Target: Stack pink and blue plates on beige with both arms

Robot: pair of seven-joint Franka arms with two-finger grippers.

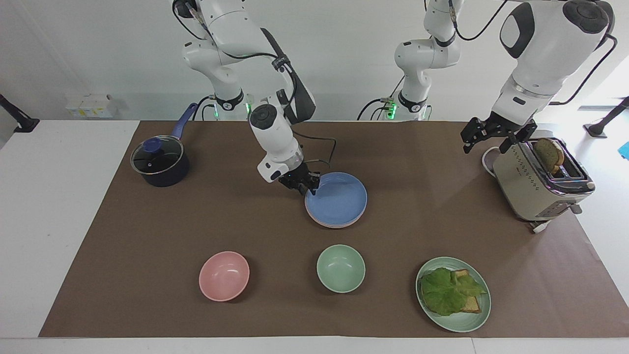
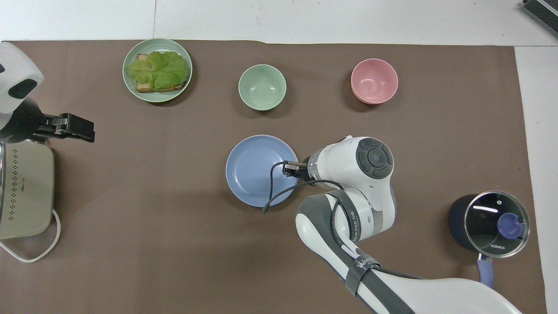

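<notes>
The blue plate (image 1: 339,199) (image 2: 259,170) lies on top of a stack in the middle of the mat. Under it only a thin pink rim of the pink plate (image 1: 334,225) shows in the facing view. The beige plate is hidden beneath them. My right gripper (image 1: 309,186) is at the blue plate's rim, on the side toward the right arm's end of the table; in the overhead view the wrist covers it. My left gripper (image 1: 484,135) (image 2: 76,127) waits open and holds nothing, raised over the mat beside the toaster.
A beige toaster (image 1: 540,182) with a bread slice stands at the left arm's end. A lidded dark pan (image 1: 159,161) is at the right arm's end. Farther from the robots stand a pink bowl (image 1: 224,275), a green bowl (image 1: 340,268) and a green plate (image 1: 471,319) with lettuce and toast.
</notes>
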